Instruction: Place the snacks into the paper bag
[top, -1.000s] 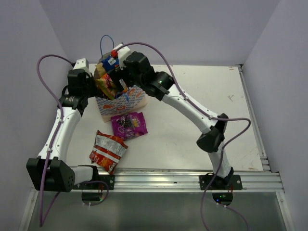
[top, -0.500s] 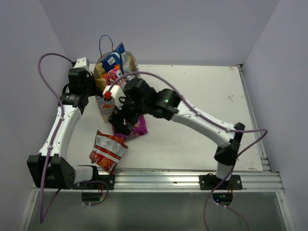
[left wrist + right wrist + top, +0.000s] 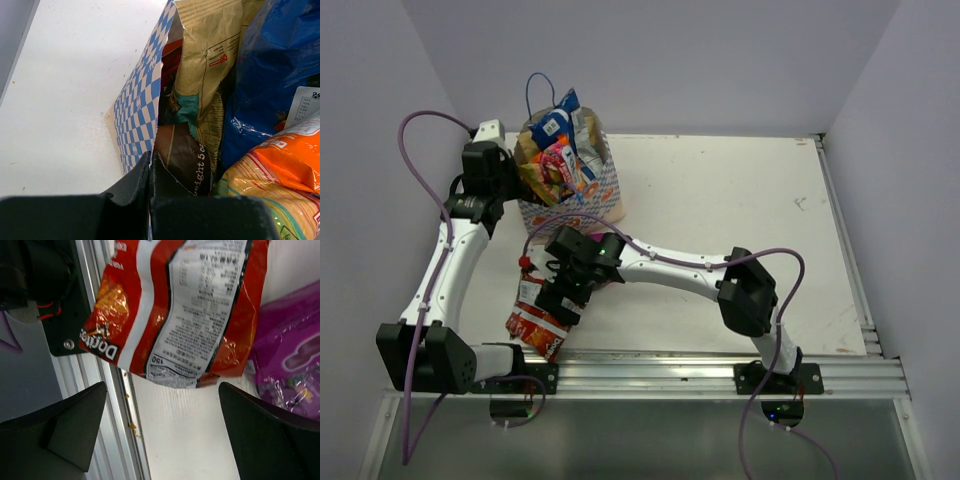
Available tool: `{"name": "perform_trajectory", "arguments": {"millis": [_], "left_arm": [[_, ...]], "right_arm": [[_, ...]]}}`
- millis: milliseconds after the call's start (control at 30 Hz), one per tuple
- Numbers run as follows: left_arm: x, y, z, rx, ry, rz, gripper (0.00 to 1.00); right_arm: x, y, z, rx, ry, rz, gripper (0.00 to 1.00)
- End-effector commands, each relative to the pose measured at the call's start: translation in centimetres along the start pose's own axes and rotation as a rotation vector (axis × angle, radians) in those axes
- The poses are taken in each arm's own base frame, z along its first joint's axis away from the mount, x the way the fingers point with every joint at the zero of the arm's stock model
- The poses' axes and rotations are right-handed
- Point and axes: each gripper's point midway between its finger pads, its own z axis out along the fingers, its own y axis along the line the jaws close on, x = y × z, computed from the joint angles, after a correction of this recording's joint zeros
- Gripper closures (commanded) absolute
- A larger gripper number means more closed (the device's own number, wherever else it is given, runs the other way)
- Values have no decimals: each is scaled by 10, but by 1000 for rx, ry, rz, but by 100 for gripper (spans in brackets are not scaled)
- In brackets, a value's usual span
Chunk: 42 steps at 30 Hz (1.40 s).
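The red chips packet (image 3: pixel 175 310) lies at the table's near left, under the wide-spread right gripper (image 3: pixel 162 390), while the left gripper (image 3: pixel 151 162) pinches the paper bag (image 3: pixel 137 115) by its rim.

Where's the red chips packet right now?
Top view: the red chips packet lies at the table's near-left edge by the rail, under the right gripper's open fingers; the purple packet lies beside it.

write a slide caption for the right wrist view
Open right pincer hovering over a red chip bag on the table, a purple packet beside it.
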Motion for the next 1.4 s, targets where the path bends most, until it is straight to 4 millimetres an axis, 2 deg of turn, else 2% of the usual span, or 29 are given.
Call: {"name": "perform_trajectory", "arguments": {"millis": [0,67,100,200,233,300,367,400,467,500,533,567,600,667,700,733,800,833,867,933,967,1067,1167,1267,1300,1333,1367], "left_arm": [[-7,-1,-10,4,-37,6,100],[-6,-1,-10,4,-37,6,100],[-6,-1,-10,4,-37,6,100],[-7,-1,-10,3,-39,7,100],[-6,-1,-9,2,-34,9,100],[-5,0,-9,1,-30,11,100],[-4,-1,-7,2,-27,15,100],[-4,-1,-8,2,-28,15,100],[-5,-1,-7,1,-30,16,100],[-5,0,-7,-1,-29,16,100],[-6,0,-7,0,-32,16,100],[-6,0,-7,0,-33,17,100],[-6,-1,-7,2,-34,17,100],[-6,-1,-7,3,-34,17,100],[-6,-2,-7,7,-35,17,100],[-6,-2,-7,7,-35,17,100],[-7,-3,-7,13,-41,16,100],[-6,-3,-7,15,-40,16,100],[-7,-3,-7,18,-43,14,100],[-7,-4,-7,22,-45,13,100],[-7,-5,-7,26,-47,11,100],[-7,-7,-7,36,-48,8,100],[-10,-8,-9,41,-57,5,100],[-11,-7,-11,39,-59,6,100],[-11,-7,-11,39,-61,6,100],[-10,-7,-11,39,-59,6,100],[-10,-7,-12,41,-62,6,100]], "right_arm": [[-54,20,-17,-33,-183,-61,1],[-53,21,-7,-40,-184,-71,1],[-48,20,5,-46,-167,-68,1],[-50,16,27,-58,-175,-68,1],[-43,10,45,-56,-157,-63,1],[-39,1,63,-22,-143,-60,1],[-18,-11,89,9,-88,-48,1],[-10,-18,96,38,-66,-44,1],[18,-27,109,72,0,-23,1],[26,-33,109,105,17,-20,5],[30,-37,106,129,20,-16,12],[47,-43,106,160,62,-9,21],[55,-53,102,224,84,-9,52],[76,-58,92,269,134,1,89],[83,-67,82,333,157,5,100],[86,-69,76,348,162,8,100],[90,-71,49,389,147,33,100],[99,-71,39,393,154,41,100],[87,-70,19,405,98,86,100],[84,-72,-2,442,72,101,100],[75,-70,-16,451,36,99,100],[77,-73,-29,487,54,95,100],[93,-75,-33,507,115,90,100],[96,-77,-44,530,122,93,100],[97,-76,-49,529,130,96,90],[95,-73,-56,526,121,101,71],[96,-72,-60,523,124,105,24]]}}
